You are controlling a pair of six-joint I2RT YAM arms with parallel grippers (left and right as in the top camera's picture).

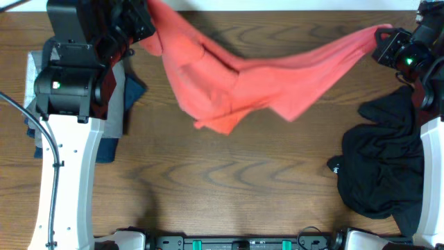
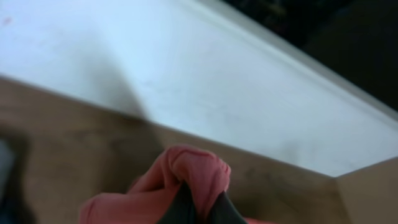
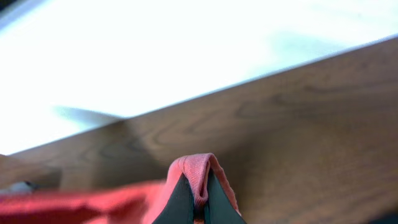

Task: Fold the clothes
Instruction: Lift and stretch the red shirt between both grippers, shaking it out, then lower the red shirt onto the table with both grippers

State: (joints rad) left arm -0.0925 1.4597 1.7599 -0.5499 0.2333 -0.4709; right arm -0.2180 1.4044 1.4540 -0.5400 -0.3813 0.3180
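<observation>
**Shirt [image 1: 229, 83] strung out, end to end**

The red shirt is held by both ends and hangs between them like washing on a line. The left gripper [image 1: 144, 29] has a bunched corner at the shirt's left end, its fingers [image 2: 227, 214] pressed together on the cloth. The right gripper [image 1: 383, 43] nips a fold of hem at the shirt's right end, tight between its fingers [image 3: 175, 206].

The shirt's middle sags toward the table [image 1: 229, 187] (my guess is it's being stretched so it can be laid flat before the 1st fold). Nothing looks folded yet.

The black garment [image 1: 385, 163] lies crumpled below the shirt's right end, not yet handled. A grey and navy pile [image 1: 132, 90] sits beside the shirt's left end, out of the way.
</observation>
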